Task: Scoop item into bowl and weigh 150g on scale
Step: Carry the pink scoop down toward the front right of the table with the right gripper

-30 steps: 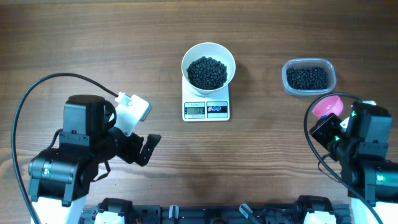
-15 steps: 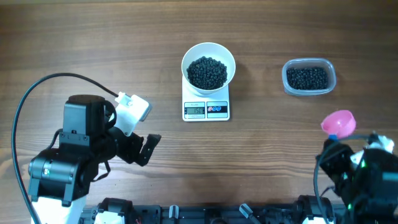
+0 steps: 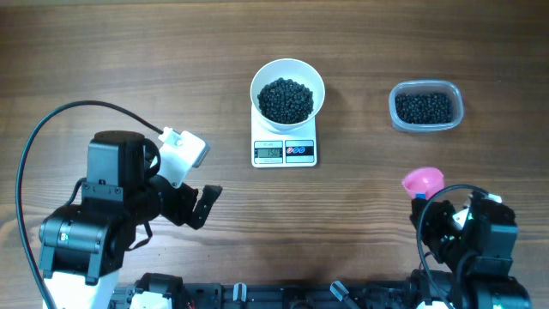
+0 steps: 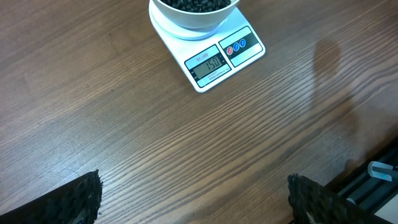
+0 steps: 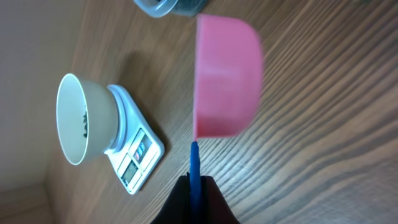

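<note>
While the bowl, full of the black item, sits on the scale mid-counter, left fingers stand wide apart and right fingers clamp the blue handle of the pink scoop.

One bowl; one scale (one scoop)

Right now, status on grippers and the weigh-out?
Left gripper open, empty. Right gripper shut on scoop handle, short of the tub. Bowl of pellets on scale, display reads 150. Nothing blocking the scale.
</note>
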Motion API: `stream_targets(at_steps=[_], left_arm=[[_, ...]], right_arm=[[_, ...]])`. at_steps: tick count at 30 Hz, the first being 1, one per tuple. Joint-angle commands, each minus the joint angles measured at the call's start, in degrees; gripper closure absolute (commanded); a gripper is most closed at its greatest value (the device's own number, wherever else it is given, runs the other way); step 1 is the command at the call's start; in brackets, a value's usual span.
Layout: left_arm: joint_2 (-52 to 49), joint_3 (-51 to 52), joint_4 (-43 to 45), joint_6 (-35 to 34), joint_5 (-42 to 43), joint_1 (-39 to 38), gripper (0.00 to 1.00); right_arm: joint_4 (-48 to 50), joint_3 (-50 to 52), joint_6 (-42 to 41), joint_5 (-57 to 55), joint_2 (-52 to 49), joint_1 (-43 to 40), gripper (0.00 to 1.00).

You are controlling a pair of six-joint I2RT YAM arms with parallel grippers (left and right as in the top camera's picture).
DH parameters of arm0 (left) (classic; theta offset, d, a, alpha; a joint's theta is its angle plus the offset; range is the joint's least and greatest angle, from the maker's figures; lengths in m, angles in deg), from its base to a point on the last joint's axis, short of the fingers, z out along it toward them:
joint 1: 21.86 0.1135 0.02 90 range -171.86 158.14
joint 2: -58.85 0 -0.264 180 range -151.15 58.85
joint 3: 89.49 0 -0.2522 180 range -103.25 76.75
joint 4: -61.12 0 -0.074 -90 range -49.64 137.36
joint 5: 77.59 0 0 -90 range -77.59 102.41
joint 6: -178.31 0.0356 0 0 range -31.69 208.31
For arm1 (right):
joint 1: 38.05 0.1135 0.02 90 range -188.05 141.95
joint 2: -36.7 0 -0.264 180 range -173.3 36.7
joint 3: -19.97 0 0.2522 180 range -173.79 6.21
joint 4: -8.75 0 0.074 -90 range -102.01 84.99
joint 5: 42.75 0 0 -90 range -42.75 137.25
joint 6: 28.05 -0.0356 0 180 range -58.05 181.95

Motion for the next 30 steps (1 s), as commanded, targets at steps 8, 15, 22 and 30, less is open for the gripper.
stream_targets(at_steps=[8,15,22,30], left_arm=[[0.1,-0.9,0.2,1.2,-0.1,0.4,0.00],[0.1,-0.9,0.2,1.2,-0.1,0.4,0.00],[0.1,-0.9,0.2,1.2,-0.1,0.4,0.00],[0.1,-0.9,0.2,1.2,-0.1,0.4,0.00]], right_arm=[[-1.5,1.2,-1.4,3.7,0.8,-0.2,0.96],[-1.6,2.0,-1.4,4.0,0.8,-0.2,0.96],[-1.0,3.0,-1.3,4.5,0.8,-0.2,0.96],[3.0,3.8,-4.2,6.0,0.7,-0.2,0.96]])
